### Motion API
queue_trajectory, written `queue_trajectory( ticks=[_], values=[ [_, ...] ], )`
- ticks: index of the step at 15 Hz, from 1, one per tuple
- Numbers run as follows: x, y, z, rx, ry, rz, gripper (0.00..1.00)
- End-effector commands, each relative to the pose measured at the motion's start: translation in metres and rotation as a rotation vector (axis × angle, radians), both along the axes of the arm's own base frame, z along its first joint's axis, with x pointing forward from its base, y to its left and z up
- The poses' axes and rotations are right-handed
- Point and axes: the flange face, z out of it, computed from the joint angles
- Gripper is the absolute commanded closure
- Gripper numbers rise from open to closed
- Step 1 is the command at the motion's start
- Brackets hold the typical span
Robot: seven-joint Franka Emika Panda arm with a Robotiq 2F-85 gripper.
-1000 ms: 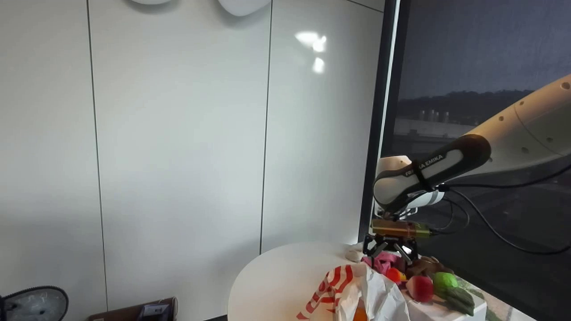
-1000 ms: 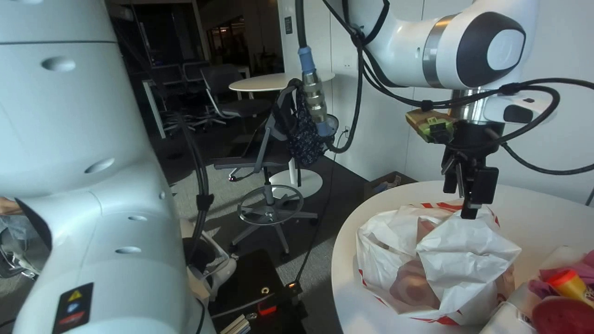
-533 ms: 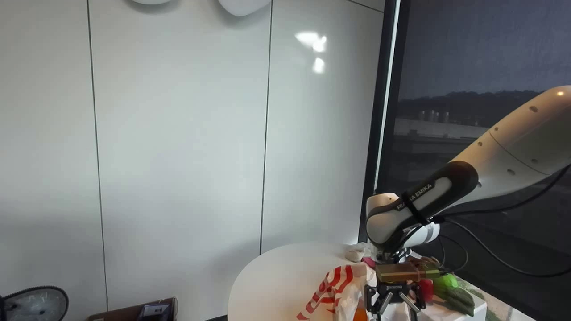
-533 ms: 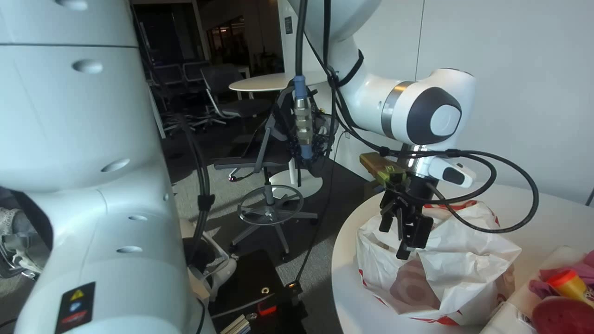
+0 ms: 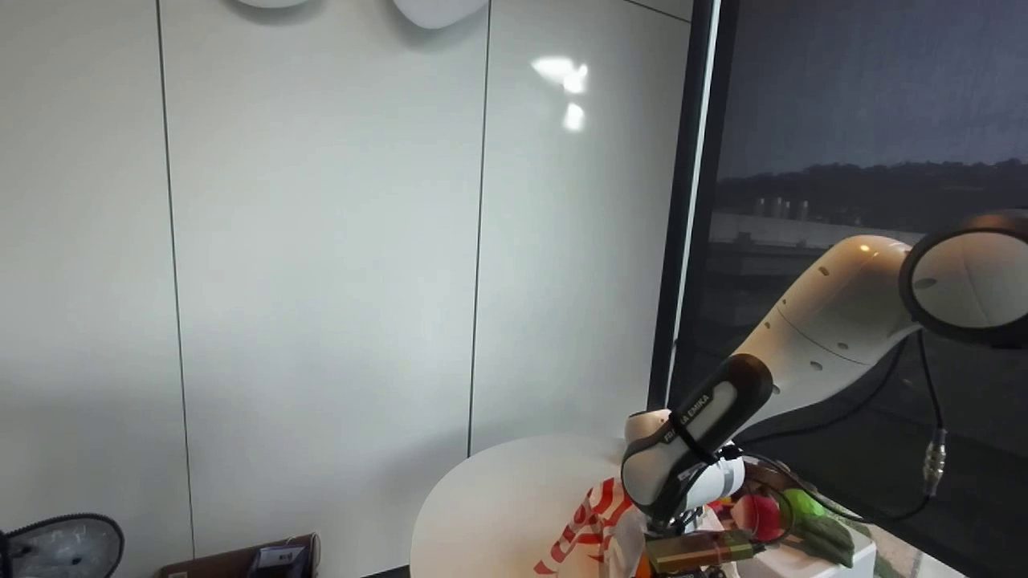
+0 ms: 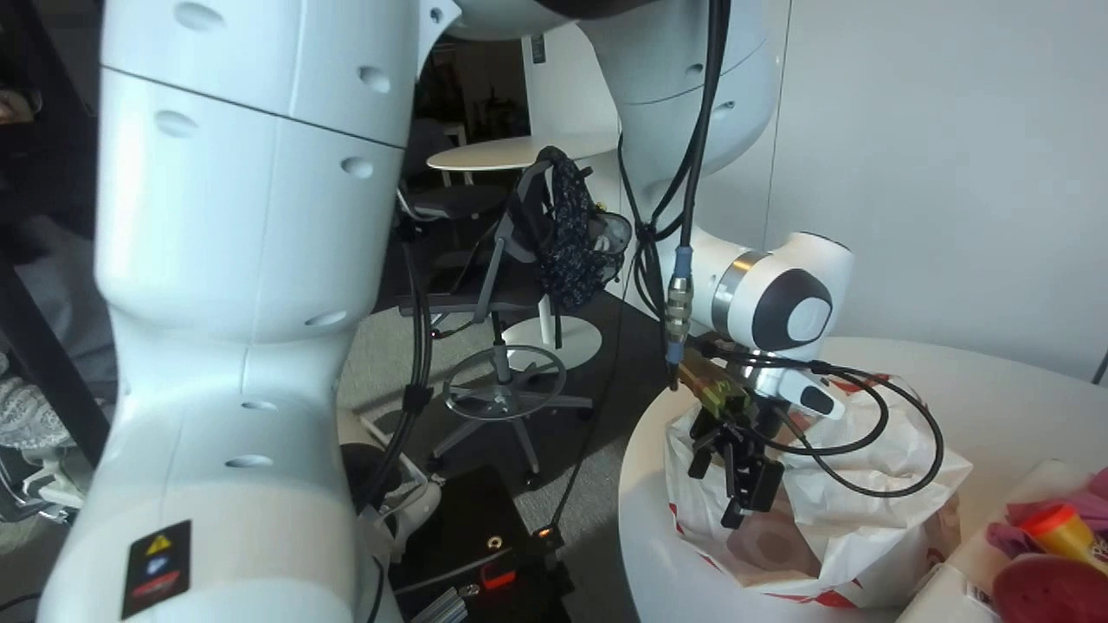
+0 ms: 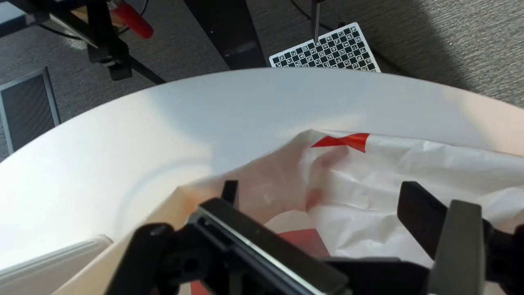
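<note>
Compared with half a second ago, the black two-finger gripper (image 6: 731, 489) is lower, at the mouth of the crumpled, thin white-and-red bag (image 6: 874, 536) near the edge of the round white table (image 6: 1021, 407). The white robot arm (image 5: 827, 321) slopes downward. Jaws: wide apart, nothing gripped.

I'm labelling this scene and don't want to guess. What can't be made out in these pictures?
Bag: in an exterior view, partly covered by the arm and cut off by the bottom edge.
Its inside: in the wrist view, partly behind the gripper.
Checkered board: wrist view, lower part behind the table.
Yellow tub: in an exterior view, right end cut off by the picture edge.
</note>
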Motion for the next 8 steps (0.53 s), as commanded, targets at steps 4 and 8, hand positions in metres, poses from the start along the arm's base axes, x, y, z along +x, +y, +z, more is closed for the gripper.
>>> queue_trajectory(
  ticks=[4,8],
  values=[
    [0.064,0.009,-0.016,-0.01,-0.188,0.026,0.0],
    [0.081,-0.017,-0.019,-0.048,-0.266,-0.001,0.0]
  ],
)
